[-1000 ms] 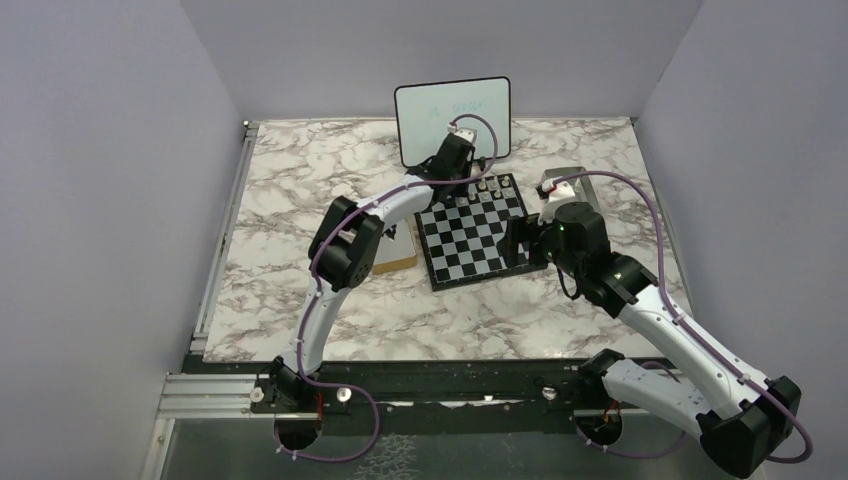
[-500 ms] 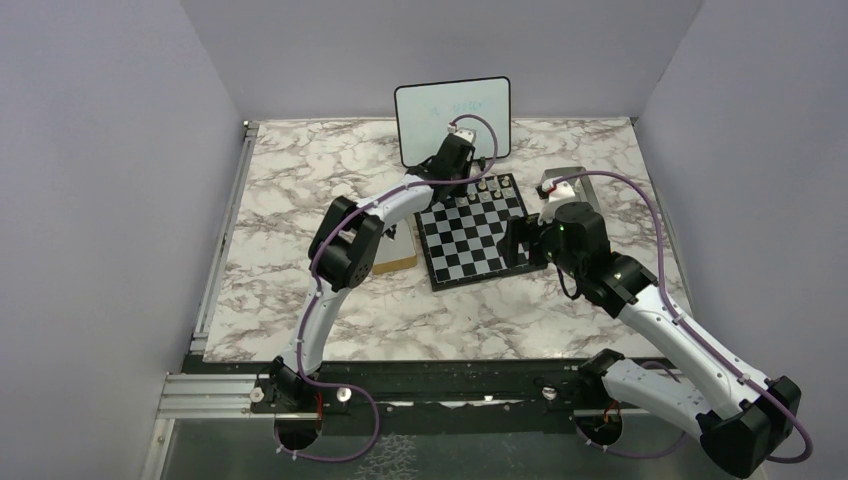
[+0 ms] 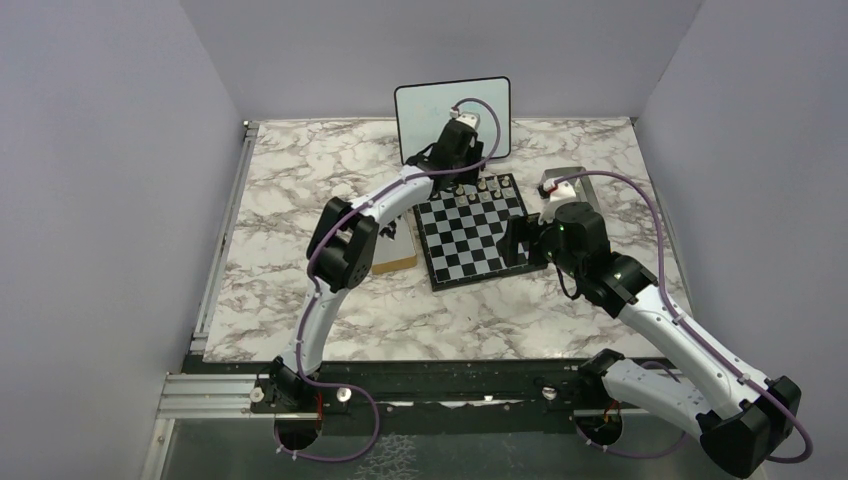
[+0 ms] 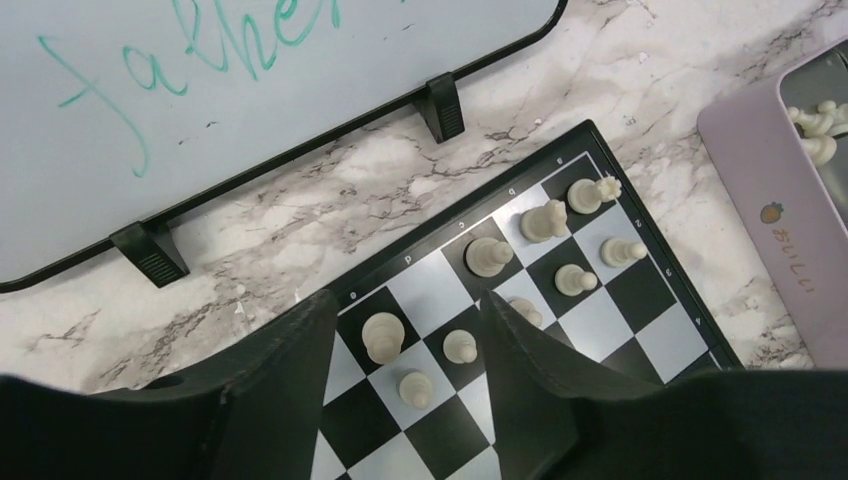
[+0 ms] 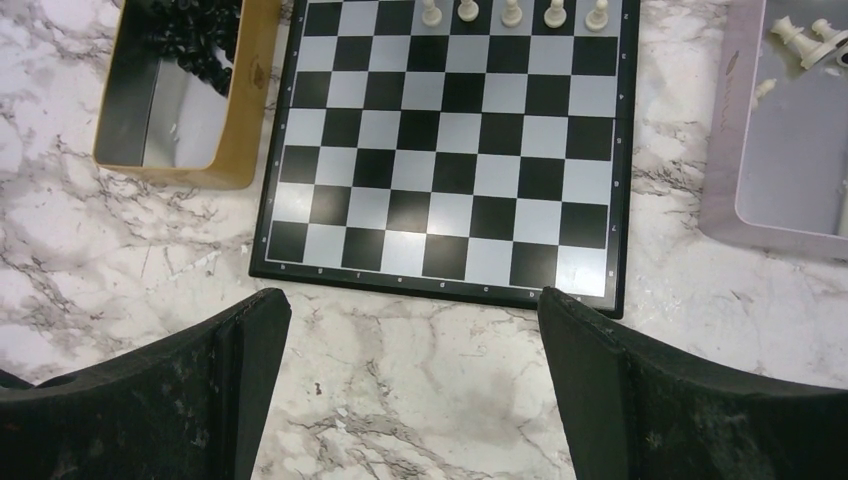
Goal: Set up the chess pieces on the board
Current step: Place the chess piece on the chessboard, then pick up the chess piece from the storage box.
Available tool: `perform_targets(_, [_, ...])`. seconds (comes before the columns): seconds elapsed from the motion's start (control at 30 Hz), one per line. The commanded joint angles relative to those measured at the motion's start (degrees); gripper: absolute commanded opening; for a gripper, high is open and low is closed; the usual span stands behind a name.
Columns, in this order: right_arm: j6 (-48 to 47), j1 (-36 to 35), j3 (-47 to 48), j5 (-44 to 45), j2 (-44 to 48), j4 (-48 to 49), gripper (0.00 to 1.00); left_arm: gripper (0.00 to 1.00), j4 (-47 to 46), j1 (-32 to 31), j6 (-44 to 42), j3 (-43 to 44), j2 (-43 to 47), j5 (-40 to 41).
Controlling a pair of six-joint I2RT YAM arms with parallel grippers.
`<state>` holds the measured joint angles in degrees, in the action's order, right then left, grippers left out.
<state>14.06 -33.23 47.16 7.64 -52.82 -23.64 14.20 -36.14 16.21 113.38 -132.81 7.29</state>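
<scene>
Left wrist: matte left fingers [image 4: 270, 400] parted over glossy board [image 4: 655, 338]; right fingers [image 5: 200, 390] gape wide.

We read teal handwriting, about "Jathe", cut off, on the whiteboard [image 4: 250, 100]; letters a, b, c, d along the board [image 4: 435, 243] border.

The left pincer [image 4: 405, 322] has spread and risen from the board [image 4: 600, 326].

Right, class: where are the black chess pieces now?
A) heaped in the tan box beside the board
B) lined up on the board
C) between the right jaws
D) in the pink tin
A: the black chess pieces lie in the tan box; only pale pieces stand on the board.
</scene>
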Motion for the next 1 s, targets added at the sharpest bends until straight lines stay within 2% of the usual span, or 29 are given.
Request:
perform_targets(0.0, [2.75,-0.25,1.54,-0.27,-0.26,0.15,1.00,0.60,3.68,-0.34,1.16,0.97,6.87,-2.42])
perform_targets(0.2, [7.42,-0.25,2.78,0.90,-3.12,-0.53,1.00,0.74,7.22,0.21,2.50,-4.74,16.50,-5.73])
perform_targets(0.23, [7.85,-0.25,2.89,1.74,-3.67,-0.51,1.00,0.82,7.32,0.34,2.96,-6.68,18.35,-6.41])
perform_targets(0.27, [8.20,-0.25,2.92,2.97,-4.15,-0.35,1.00,0.96,7.48,0.45,3.39,-8.52,20.35,-7.08])
perform_targets(0.3, [8.25,-0.25,2.95,4.31,-4.72,-0.01,1.00,0.99,7.59,0.50,3.55,-10.33,22.36,-7.90])
perform_targets(0.53, [4.77,0.56,4.86,15.41,-11.08,2.06,1.00,0.99,8.37,1.22,2.07,-25.71,37.36,-7.80])
perform_targets(0.63, [2.44,4.60,6.30,12.92,-14.75,4.13,1.00,0.99,8.89,1.83,1.12,-32.73,44.02,-7.73])
perform_targets(0.77, [0.22,12.46,8.51,8.00,-19.59,7.13,0.95,0.99,9.36,2.12,-0.30,-41.62,52.45,-8.97])
perform_targets(0.87, [-2.76,17.89,10.56,6.82,-23.88,9.78,0.87,0.99,9.22,2.54,-0.36,-48.32,57.23,-9.57])
perform_targets(0.97, [-4.08,24.17,14.63,2.93,-29.41,9.37,0.72,0.99,8.80,2.95,-0.84,-53.38,60.17,-9.58])
